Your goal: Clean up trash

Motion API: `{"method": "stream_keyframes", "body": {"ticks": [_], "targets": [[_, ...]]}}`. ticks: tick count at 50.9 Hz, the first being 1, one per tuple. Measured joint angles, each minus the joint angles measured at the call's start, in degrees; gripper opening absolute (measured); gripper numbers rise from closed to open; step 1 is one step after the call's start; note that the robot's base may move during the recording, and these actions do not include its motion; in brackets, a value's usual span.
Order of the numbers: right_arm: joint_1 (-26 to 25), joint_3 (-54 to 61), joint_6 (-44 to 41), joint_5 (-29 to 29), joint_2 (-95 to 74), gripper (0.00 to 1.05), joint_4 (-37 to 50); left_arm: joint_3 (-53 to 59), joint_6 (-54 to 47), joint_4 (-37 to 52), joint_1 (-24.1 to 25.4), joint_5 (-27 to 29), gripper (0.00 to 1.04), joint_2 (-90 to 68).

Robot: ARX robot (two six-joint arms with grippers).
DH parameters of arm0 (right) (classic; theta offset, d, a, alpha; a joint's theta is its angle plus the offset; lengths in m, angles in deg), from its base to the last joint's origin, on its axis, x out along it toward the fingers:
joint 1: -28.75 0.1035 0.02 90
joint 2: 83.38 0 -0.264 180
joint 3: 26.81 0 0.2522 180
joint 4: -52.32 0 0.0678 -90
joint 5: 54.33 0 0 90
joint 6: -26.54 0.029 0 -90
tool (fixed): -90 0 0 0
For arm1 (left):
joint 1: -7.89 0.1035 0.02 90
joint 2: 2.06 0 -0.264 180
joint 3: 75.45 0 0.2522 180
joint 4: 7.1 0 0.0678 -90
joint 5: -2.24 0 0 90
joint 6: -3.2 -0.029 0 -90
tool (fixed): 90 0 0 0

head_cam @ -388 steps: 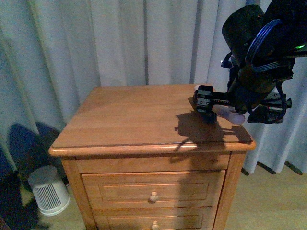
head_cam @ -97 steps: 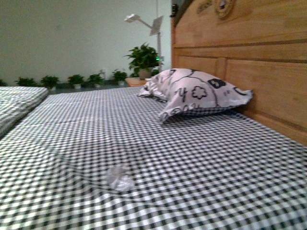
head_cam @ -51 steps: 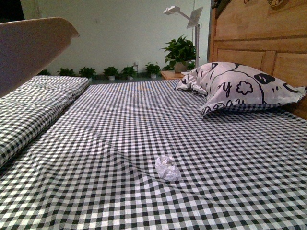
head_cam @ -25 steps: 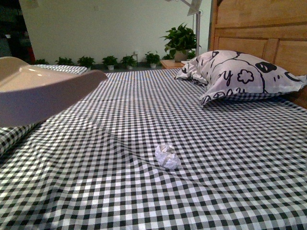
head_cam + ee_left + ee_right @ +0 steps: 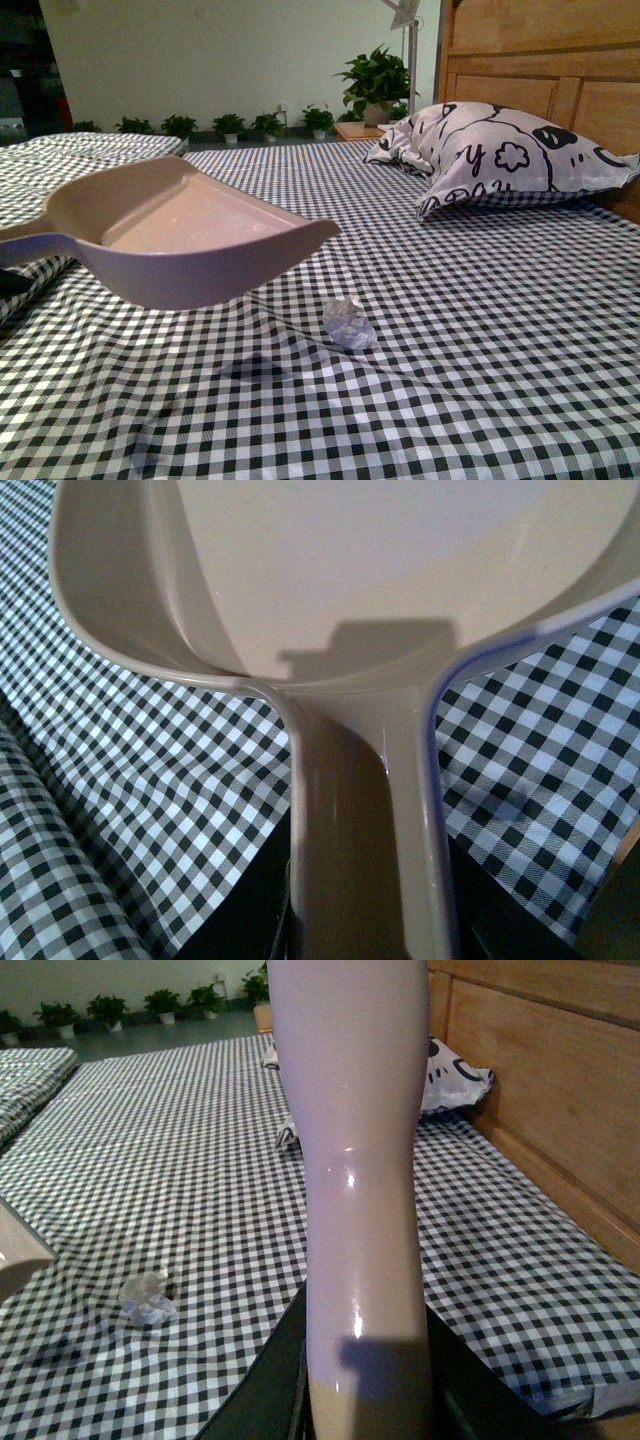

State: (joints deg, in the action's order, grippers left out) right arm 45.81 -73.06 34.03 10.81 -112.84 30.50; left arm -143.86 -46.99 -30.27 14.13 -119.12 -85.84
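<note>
1. Front view: a pinkish dustpan hangs tilted above the bed in the left half of the frame. It casts a shadow on the checked sheet at lower centre.
2. The trash wad, crumpled and white, lies on the sheet just right of centre. It sits below the dustpan's front lip, apart from it.
3. A patterned pillow leans on the wooden headboard at upper right.
4. Left wrist view: the left end effector is clenched on the dustpan's narrow end, with dark fingers either side.
5. Right wrist view: the right end effector is grasping a pale plastic handle. The trash wad rests on the sheet near a dustpan corner.
</note>
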Motion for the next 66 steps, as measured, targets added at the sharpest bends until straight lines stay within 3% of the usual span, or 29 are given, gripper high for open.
{"method": "stream_keyframes", "body": {"ticks": [66], "targets": [[0.00, 0.00, 0.02, 0.00, 0.00, 0.20, 0.00, -0.70, -8.26, 1.16, -5.64, 2.82, 0.26, -16.02]]}}
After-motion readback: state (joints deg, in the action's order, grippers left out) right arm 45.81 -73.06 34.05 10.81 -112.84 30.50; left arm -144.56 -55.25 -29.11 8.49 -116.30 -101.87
